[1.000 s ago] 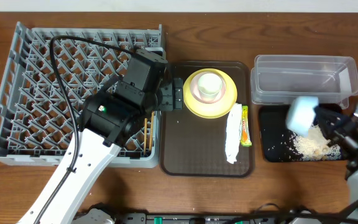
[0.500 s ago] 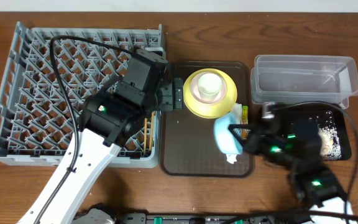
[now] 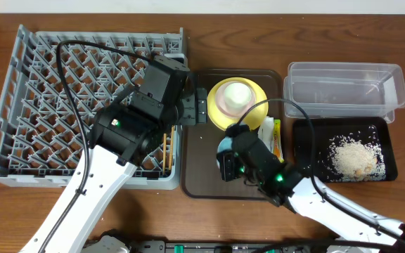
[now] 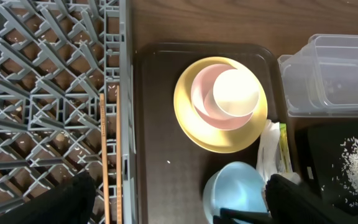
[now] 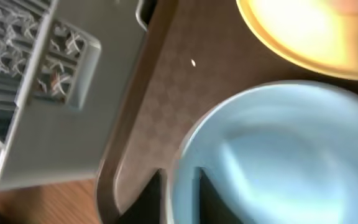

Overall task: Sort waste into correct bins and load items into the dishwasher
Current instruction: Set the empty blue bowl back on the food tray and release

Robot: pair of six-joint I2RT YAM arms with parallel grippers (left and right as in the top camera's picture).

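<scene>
Right hand (image 5: 180, 190): I have it pinched on the rim of the light-blue bowl (image 4: 236, 191), low over the brown serving tray (image 3: 202, 179) mid-counter; bound, I judge, for the tray itself.
Left hand (image 3: 201, 105): spread wide, empty, over the seam between rack and tray, placed for the stack.
Stack: white cup (image 4: 235, 93) in pinkish bowl (image 4: 202, 109) on yellow plate (image 4: 225, 140).
Chopsticks (image 4: 109, 162): racked.
Rice (image 3: 354, 156): in black tray (image 3: 306, 137), right edge.
Paper wrapper (image 3: 266, 140), snack packet (image 3: 278, 144): unsorted, beside plate.
</scene>
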